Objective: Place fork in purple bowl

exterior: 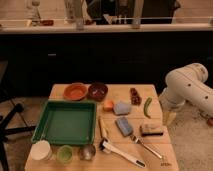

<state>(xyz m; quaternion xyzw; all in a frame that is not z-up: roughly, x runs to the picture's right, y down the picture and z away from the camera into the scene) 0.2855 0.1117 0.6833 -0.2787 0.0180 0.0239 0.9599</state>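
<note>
Camera view: the fork lay flat on the near right part of the table, just in front of the blue sponge and untouched. The purple bowl sat at the far edge beside the orange bowl, well apart from the fork. The gripper hung well above the table at its right edge; whether it was apart or together could not be told. Judged step: approach, before any grasp. The next move called for reaching in over the fork, pinching across its slim handle, then carrying it to the bowl. No readable writing or brand was noted.
</note>
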